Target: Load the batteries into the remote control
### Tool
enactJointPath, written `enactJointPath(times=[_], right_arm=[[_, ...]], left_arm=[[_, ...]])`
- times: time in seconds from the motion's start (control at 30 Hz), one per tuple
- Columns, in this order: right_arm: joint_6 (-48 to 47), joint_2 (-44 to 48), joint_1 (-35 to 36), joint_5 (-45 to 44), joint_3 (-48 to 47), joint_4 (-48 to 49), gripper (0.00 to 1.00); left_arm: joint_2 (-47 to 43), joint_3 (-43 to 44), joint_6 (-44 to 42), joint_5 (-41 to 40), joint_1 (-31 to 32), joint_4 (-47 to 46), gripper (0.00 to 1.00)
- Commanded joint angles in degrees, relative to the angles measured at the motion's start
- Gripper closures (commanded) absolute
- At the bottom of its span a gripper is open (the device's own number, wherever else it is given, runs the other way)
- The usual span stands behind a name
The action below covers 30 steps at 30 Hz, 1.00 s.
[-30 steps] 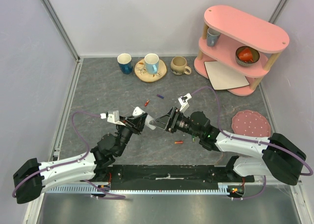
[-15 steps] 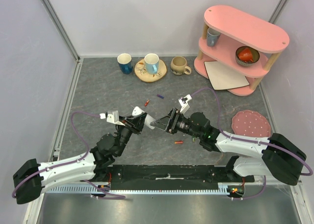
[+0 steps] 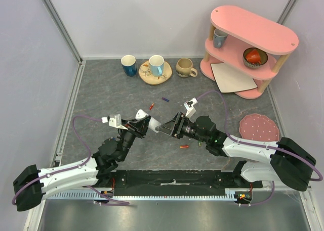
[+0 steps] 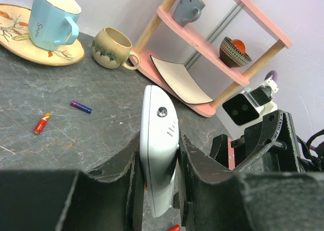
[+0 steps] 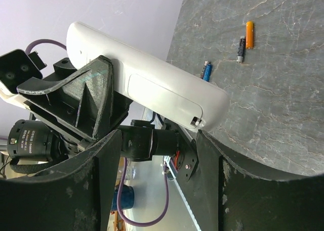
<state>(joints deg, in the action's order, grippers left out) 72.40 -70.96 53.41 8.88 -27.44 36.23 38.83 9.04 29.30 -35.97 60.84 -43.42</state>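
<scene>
Left wrist view is showing us the remote control (image 4: 156, 102) clamped from both sides by the left gripper (image 4: 159, 138), whose two fingers are pressing on its lower part while the rest is sticking out past the tips. We are holding it off the table (image 3: 101, 94), roughly midway between the left and right edges.

It is looking like a slim white plastic handset with rounded ends. A small dark round mark and a few short ridges or slots are showing near the free end. In the right wrist view its back is facing us, with a rounded battery door and a small catch at that end, and the door is appearing closed. The right gripper (image 5: 159, 137) is hovering there with its fingers spread wide, and we cannot tell whether either is touching the plastic.

We are judging the remote to be light, stiff and smooth, so it is likely to slip or twist if we push hard on the door. Holding it by its sides, clear of the door, is looking safest.

Loose batteries are lying on the table. A red-orange battery (image 4: 42, 123) and a purple battery (image 4: 81, 106) are lying toward the far edge, and a red battery (image 3: 185, 146) is lying toward the near edge.
</scene>
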Motion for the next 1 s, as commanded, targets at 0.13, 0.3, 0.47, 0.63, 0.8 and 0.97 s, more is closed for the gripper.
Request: enactJointPath(times=[0.13, 0.3, 0.47, 0.63, 0.8, 0.97], right_arm=[[-0.9, 0.8, -0.1, -1.2, -0.3, 0.9, 0.32], [-1.0, 0.6, -0.5, -1.1, -0.9, 0.8, 0.32], [-1.1, 0.3, -0.8, -1.1, -1.2, 0.9, 0.32], [-1.1, 0.4, -1.0, -1.3, -1.1, 0.9, 0.32], [-1.0, 0.2, -1.2, -1.2, -0.9, 1.6, 0.32], [-0.7, -0.1, -1.2, -0.8, -1.2, 2.4, 0.32]], left_arm=[[-0.7, 1.6, 0.3, -0.4, -0.1, -2.5, 0.98], [-0.3, 1.5, 1.0, 0.5, -0.2, -2.5, 0.98], [-0.5, 0.7, 1.8, 1.7, -0.2, -3.3, 0.98], [-1.5, -0.2, 2.3, 3.4, -0.1, -4.7, 0.98], [-2.0, -1.1, 2.8, 4.2, -0.2, -5.7, 0.98], [-1.6, -1.4, 3.4, 4.9, -0.1, -6.2, 0.98]])
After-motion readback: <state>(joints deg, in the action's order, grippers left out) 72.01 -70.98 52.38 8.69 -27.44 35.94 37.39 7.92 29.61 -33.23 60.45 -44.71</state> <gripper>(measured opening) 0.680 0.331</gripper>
